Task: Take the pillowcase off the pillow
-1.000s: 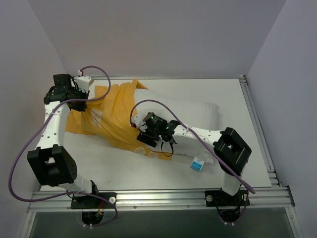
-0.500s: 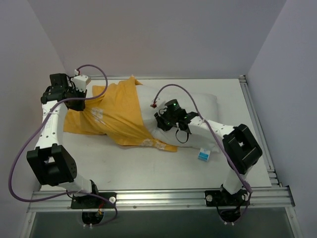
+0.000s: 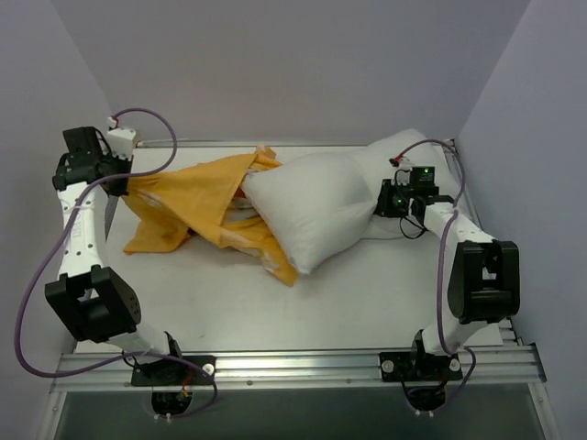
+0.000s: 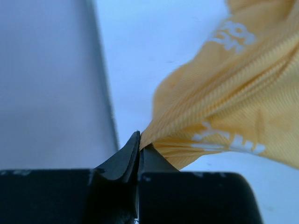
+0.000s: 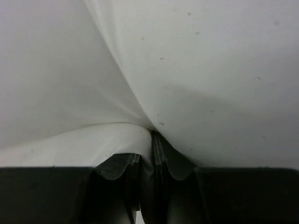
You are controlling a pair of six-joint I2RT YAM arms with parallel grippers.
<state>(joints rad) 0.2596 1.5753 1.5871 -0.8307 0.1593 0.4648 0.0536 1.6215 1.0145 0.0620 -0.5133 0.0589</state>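
Note:
The orange-yellow pillowcase point(image 3: 197, 202) is stretched across the left half of the table, its white lettering showing in the left wrist view point(image 4: 233, 116). My left gripper point(image 3: 117, 181) is shut on the pillowcase's far-left end, near the table's left edge point(image 4: 140, 142). The plump white pillow point(image 3: 312, 209) lies mid-table, mostly out of the cover, only its left end still under the orange fabric. My right gripper point(image 3: 383, 203) is shut on the pillow's middle, with white fabric pinched between the jaws point(image 5: 148, 140).
A metal rail point(image 3: 472, 220) runs along the table's right edge, close to the right arm. Grey walls point(image 3: 275, 64) enclose the table at the back and both sides. Another aluminium rail point(image 3: 293, 367) spans the near edge by the arm bases.
My right gripper shut on the pillow and pulled it right, toward the back right corner. The left gripper drew the pillowcase further left. Most of the pillow slid out of the cover.

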